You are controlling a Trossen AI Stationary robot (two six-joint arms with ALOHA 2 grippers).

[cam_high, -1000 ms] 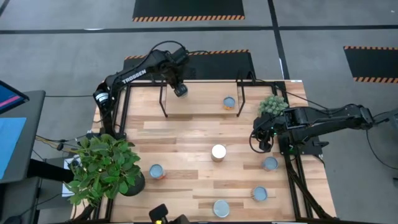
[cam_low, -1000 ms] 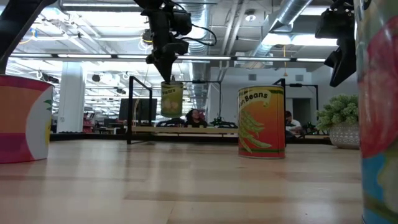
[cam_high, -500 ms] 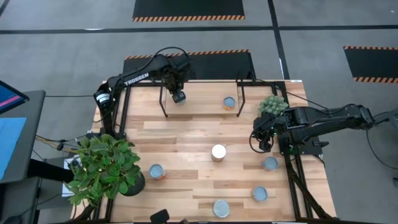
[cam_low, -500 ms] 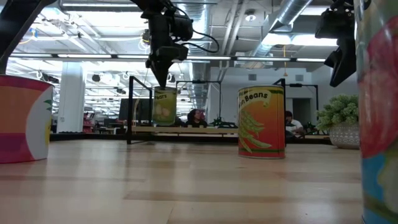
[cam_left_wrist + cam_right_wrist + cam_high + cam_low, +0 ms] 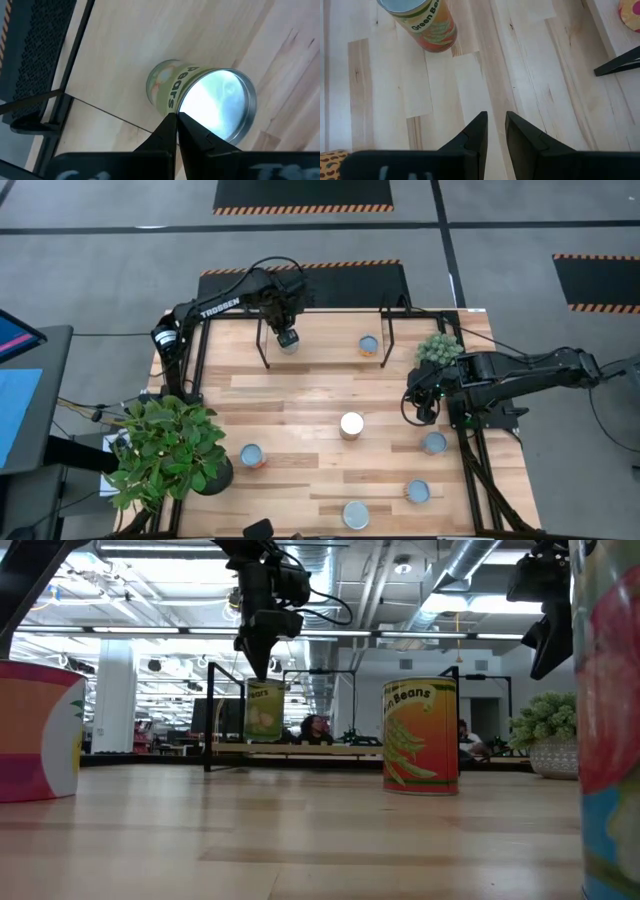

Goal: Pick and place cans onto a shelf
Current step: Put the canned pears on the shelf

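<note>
the left gripper [image 5: 288,337] fills the shelf's [image 5: 320,352] left end, on the pears can [image 5: 200,97]; another can [image 5: 369,345] blocks the right end, apparently hard by a black leg [image 5: 384,340]. between them the board lies open. mid-table, only the white-topped can [image 5: 351,424] interrupts bare planks.

Probably an industrial lab, exposed ceiling ducts [image 5: 470,565], hazard-striped floor mats [image 5: 303,194], distant desks

High view looks straight down on the whole table [image 5: 300,395]; low view sits at tabletop level, facing the room. Both catch the shelf [image 5: 325,330] – wrist cams hover close above the planks.
</note>
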